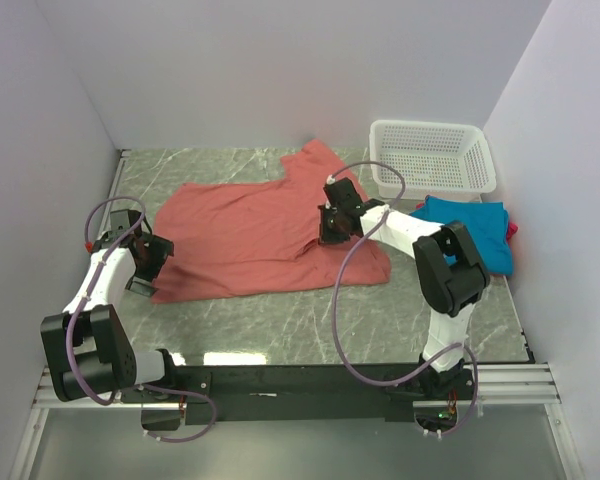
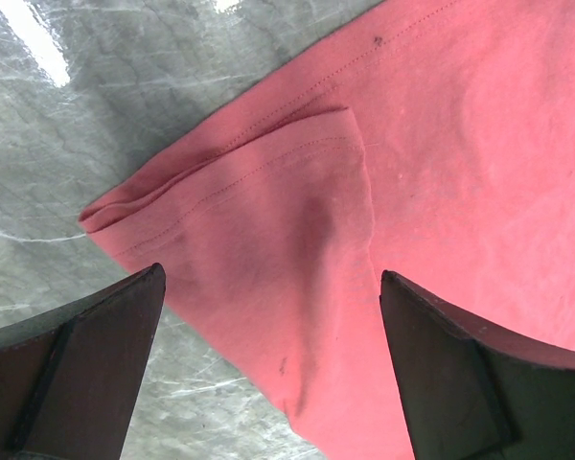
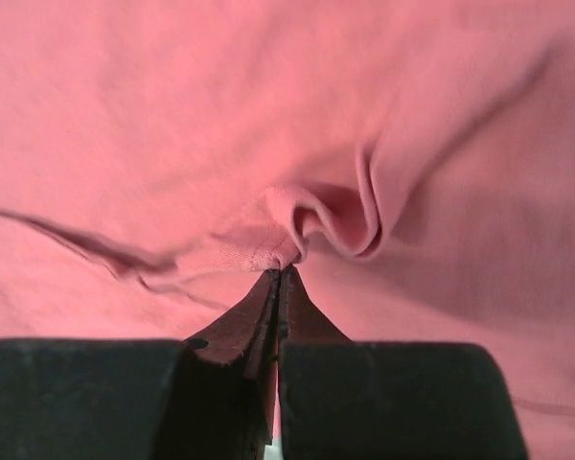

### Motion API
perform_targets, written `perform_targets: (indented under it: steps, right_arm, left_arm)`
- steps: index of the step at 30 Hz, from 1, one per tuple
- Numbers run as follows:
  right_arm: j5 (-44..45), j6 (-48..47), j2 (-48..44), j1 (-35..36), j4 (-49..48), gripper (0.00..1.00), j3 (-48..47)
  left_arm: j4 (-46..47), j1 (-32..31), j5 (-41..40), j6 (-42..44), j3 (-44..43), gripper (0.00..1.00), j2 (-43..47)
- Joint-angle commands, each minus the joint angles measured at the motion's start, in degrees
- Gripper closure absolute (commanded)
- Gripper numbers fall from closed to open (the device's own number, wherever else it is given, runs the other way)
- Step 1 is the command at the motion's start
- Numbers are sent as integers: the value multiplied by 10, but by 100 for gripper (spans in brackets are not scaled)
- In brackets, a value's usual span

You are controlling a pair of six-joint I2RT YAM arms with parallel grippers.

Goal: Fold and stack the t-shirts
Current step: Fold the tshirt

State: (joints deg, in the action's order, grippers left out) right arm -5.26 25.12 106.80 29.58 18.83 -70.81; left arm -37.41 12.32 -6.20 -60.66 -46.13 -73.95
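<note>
While our right gripper [image 3: 280, 273] clamps one salmon-red tee [image 1: 242, 238] and our left gripper [image 2: 270, 278] gapes over it, we count one teal tee [image 1: 483, 232], one magenta sliver [image 1: 510, 228], one basket [image 1: 427, 128].

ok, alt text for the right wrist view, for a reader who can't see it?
The right gripper, dark jaws pressed together, pinches a small ridge of the large salmon-red cloth t-shirt, which fills the frame. Just beyond the tips the fabric puckers into a curled fold, with a crease running to the left.
</note>
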Motion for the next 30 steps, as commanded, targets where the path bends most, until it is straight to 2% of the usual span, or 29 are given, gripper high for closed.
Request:
perform_targets:
  steps: [1, 4, 7, 11, 12, 13, 14, 15, 16, 18, 25, 30]
  right_arm:
    - [21, -30, 27, 7, 1, 100, -65]
    - [24, -34, 48, 8, 15, 100, -98]
    - [27, -38, 73, 10, 24, 91, -133]
    - [24, -44, 98, 9, 23, 87, -174]
    - [22, -46, 103, 9, 26, 84, -182]
    - [19, -48, 107, 10, 31, 75, -193]
    - [19, -50, 111, 10, 37, 71, -208]
    - [18, -53, 111, 10, 39, 63, -211]
    - [16, -54, 106, 10, 40, 47, -213]
    - [17, -57, 95, 10, 33, 39, -204]
    - [22, -47, 5, 7, 9, 33, -98]
    - [10, -42, -10, -1, -13, 32, -27]
  left_arm:
    - [11, 0, 4, 8, -8, 1, 14]
    - [9, 0, 4, 9, -10, 1, 12]
    - [7, 0, 1, 8, -11, 1, 12]
    - [8, 0, 0, 7, -9, 1, 15]
    - [8, 0, 1, 7, -10, 1, 15]
    - [6, 0, 2, 7, -12, 1, 14]
    - [4, 1, 0, 7, -12, 1, 14]
    - [4, 1, 0, 7, -12, 1, 14]
    - [4, 0, 2, 7, -12, 1, 14]
    - [7, 0, 4, 6, -12, 1, 16]
    - [18, 0, 18, 6, -3, 1, 23]
    - [35, 0, 38, 8, 2, 1, 20]
